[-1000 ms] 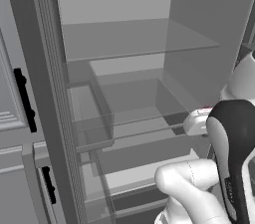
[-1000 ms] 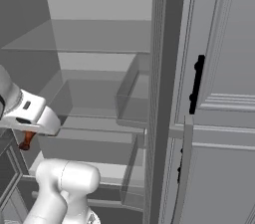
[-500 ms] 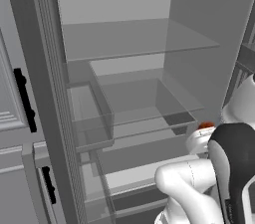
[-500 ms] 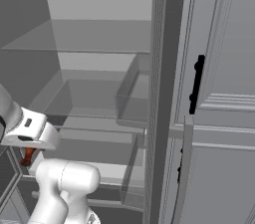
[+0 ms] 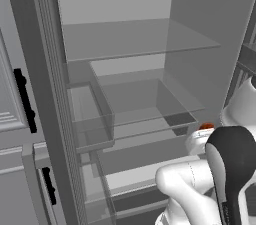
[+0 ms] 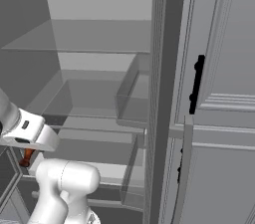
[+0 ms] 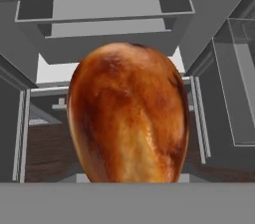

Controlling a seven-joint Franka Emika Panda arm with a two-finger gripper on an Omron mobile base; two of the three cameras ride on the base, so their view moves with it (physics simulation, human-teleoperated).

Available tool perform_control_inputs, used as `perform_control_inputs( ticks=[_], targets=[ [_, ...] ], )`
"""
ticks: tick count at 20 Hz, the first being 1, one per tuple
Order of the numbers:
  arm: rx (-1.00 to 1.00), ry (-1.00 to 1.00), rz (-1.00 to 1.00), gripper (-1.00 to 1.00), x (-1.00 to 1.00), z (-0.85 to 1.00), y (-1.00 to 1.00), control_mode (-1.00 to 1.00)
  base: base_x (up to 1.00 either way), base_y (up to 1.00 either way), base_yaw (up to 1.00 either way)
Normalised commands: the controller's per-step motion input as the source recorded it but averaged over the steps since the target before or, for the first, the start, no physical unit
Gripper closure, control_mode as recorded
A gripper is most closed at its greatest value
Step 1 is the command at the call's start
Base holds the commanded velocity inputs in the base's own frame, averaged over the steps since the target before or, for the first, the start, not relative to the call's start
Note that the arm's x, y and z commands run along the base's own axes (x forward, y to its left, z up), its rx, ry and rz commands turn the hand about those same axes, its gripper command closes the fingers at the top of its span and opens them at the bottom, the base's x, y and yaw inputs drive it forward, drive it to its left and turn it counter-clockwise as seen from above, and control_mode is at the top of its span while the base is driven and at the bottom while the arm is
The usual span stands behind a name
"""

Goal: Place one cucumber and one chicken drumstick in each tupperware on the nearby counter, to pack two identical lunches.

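Observation:
A roasted, golden-brown chicken drumstick (image 7: 128, 113) sits big in the middle of the hand view, held in front of the open fridge. My gripper (image 6: 26, 153) is shut on it, and the meat covers the finger tips in the hand view. In the right base view the drumstick (image 6: 25, 160) pokes out as a small reddish-brown end under the white hand, low at the left by the fridge's lower shelves. In the left base view a bit of the drumstick (image 5: 206, 127) peeks above the hand at the right, just outside the fridge.
The fridge stands open with a glass shelf (image 5: 135, 39) and clear drawers (image 5: 142, 99) inside. Clear door bins (image 6: 130, 96) hang by the door edge. Grey cabinet fronts with a black handle (image 6: 196, 83) flank it. My own white arm (image 5: 200, 189) crowds the foreground.
The hand with the drumstick has sunk a little lower in front of the fridge's lower shelves. The grip stays the same.

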Motion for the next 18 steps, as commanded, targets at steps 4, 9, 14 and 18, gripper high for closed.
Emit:
perform_control_inputs(
  ticks=[4, 9, 14, 18],
  targets=[
    [0.0, 0.0, 0.0, 1.0, -0.09, 0.0, 0.0, 1.0, -0.62, 0.05, -0.03],
    [0.0, 0.0, 0.0, 1.0, 0.0, 0.0, 0.0, 1.0, -1.0, 0.11, 0.0],
    [0.0, 0.0, 0.0, 1.0, 0.0, 0.0, 0.0, 1.0, -0.94, 0.42, 0.07],
    [0.0, 0.0, 0.0, 1.0, 0.0, 0.0, 0.0, 1.0, -0.86, 0.71, 0.17]
  ],
)
